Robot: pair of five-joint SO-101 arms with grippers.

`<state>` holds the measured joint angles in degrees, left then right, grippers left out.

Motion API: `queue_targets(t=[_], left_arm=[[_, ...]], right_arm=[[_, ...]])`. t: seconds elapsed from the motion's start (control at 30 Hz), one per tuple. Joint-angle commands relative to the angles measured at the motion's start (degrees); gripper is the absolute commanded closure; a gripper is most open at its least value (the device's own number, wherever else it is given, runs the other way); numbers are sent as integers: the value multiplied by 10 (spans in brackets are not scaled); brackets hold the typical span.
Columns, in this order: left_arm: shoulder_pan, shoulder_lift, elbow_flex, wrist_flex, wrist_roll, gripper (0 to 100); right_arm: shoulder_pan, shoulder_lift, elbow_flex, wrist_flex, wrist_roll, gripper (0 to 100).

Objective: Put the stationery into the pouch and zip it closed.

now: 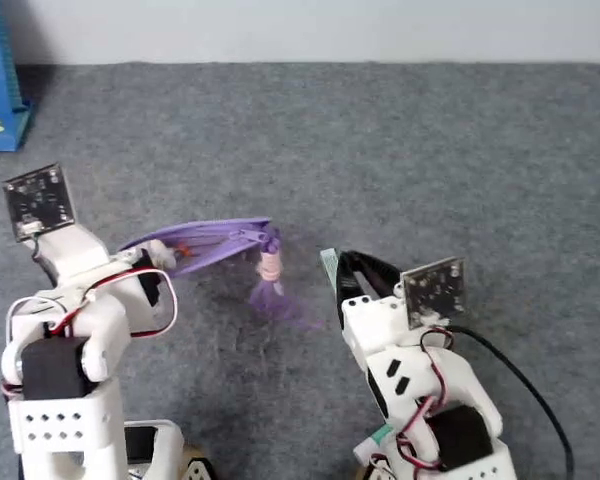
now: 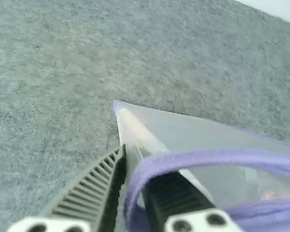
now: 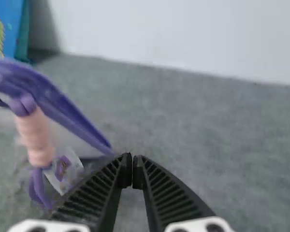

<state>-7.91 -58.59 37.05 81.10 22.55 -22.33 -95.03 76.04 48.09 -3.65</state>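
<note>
L claw (image 2: 133, 166) clamped on pouch (image 2: 198, 135) edge, holding it up off grey table (image 1: 460, 150). Sthg orange-pink shows inside, prob. stationery in. Tassel (image 1: 270, 292) hangs at far end; can't tell if zip's shut. R claw (image 3: 132, 162) fingers together, empty, near tassel. Zipping prob. left.

soft, even light falls over the grey mat (image 1: 430, 150), bright but with no glare. only a faint shadow lies under the pouch (image 1: 215, 240), and a darker one sits beside the blue box (image 3: 7, 29).
</note>
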Motion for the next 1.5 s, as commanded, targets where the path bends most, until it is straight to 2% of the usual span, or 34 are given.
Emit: queue_targets(t=[0.0,0.3,0.47,0.8,1.47], left_arm=[[-5,1,-38,-11,-5,988],[-5,1,-35,-11,-5,988],[-5,1,-34,-11,-5,988],[-4,1,-24,-11,-6,988],[-5,1,-21,-15,-7,988]], right_arm=[[13,-6,30,4,3,991],[67,-6,146,6,4,991],[70,-5,208,7,6,990],[70,-5,207,143,6,990],[69,-5,207,145,6,990]])
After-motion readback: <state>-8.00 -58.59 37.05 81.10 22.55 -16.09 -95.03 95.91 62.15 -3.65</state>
